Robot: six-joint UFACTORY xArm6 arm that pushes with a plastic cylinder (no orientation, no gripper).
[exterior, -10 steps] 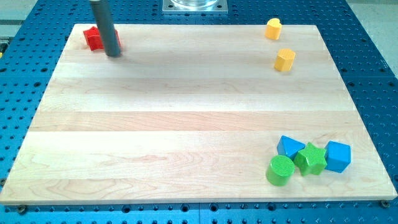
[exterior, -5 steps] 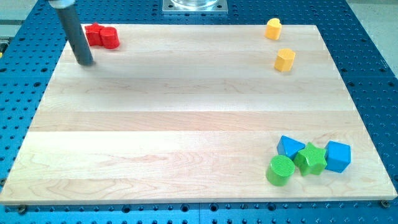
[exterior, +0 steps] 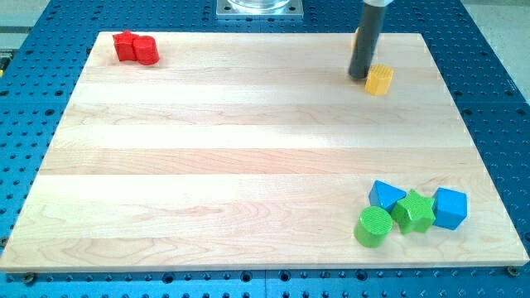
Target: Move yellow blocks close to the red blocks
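Two red blocks (exterior: 136, 48) sit touching each other at the board's top left corner. A yellow block (exterior: 380, 79) lies at the top right. A second yellow block (exterior: 356, 37) lies above it, mostly hidden behind the rod, with only a sliver showing. My tip (exterior: 357, 77) rests on the board just left of the lower yellow block, close to it or touching it, and far right of the red blocks.
At the bottom right stands a cluster: a green cylinder (exterior: 373, 226), a green star (exterior: 413, 211), a blue block (exterior: 385, 195) and a blue cube (exterior: 450, 207). The wooden board (exterior: 248, 157) lies on a blue perforated table.
My tip has moved from beside the red blocks at the top left across to the top right, next to the lower yellow block. No block has visibly moved.
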